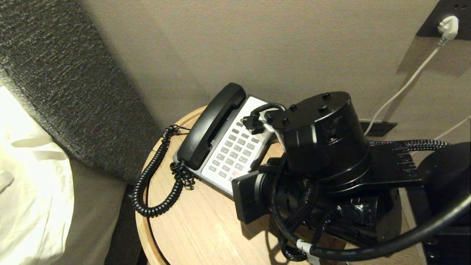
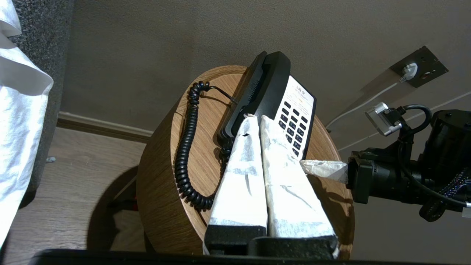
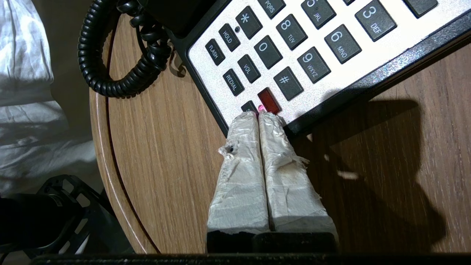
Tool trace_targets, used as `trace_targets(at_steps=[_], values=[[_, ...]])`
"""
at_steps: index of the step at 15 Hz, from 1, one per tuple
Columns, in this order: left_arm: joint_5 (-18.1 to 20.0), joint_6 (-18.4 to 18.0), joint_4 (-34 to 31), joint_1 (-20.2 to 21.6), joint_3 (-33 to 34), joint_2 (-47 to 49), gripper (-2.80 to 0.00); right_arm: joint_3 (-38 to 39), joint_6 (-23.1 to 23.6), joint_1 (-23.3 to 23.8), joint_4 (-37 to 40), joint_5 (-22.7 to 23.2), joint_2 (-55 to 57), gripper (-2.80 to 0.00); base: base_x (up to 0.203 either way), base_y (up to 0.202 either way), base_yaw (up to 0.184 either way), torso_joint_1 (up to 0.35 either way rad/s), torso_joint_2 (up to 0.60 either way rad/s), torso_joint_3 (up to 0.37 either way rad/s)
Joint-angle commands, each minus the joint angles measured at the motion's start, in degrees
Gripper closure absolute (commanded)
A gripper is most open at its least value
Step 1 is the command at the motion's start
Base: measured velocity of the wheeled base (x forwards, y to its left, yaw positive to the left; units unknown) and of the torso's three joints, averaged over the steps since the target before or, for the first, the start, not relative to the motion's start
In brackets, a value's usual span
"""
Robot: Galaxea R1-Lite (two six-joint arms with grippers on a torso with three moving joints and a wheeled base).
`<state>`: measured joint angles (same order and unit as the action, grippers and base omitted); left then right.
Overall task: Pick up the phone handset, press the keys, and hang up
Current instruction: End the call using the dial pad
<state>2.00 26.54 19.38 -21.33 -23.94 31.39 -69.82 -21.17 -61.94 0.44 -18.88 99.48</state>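
The black phone handset (image 1: 211, 125) lies in its cradle on the left side of the black-and-white phone base (image 1: 254, 110), and its coiled cord (image 1: 151, 176) loops over the round wooden table (image 1: 191, 221). My right gripper (image 3: 258, 115) is shut with nothing in it. Its taped tips rest at the near corner of the keypad, beside the red key (image 3: 269, 101). In the head view the right wrist (image 1: 323, 147) hides those fingers. My left gripper (image 2: 256, 117) is shut and empty, hanging off the table's edge and pointing toward the handset (image 2: 265, 88).
A grey upholstered headboard (image 1: 73, 73) and white bedding (image 1: 29, 184) stand to the left of the table. The wall behind carries a socket with a white plug (image 1: 447, 25) and its cable. Bare wood lies in front of the phone.
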Motion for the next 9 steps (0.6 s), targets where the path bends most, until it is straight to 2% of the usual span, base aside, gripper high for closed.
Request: trace_targets(at_steps=[1,9], values=[[0.0,0.2,0.1,0.0,-0.1,0.1,0.0,-0.1,-0.1,0.0,0.0,-0.1,0.4,0.0,0.0,0.0,0.0,0.0,0.0,0.0],[0.0,0.2,0.1,0.0,-0.1,0.1,0.0,0.4,-0.1,0.5,-0.4,0.0,0.9,0.0,0.0,0.0,0.0,0.0,0.0,0.0]])
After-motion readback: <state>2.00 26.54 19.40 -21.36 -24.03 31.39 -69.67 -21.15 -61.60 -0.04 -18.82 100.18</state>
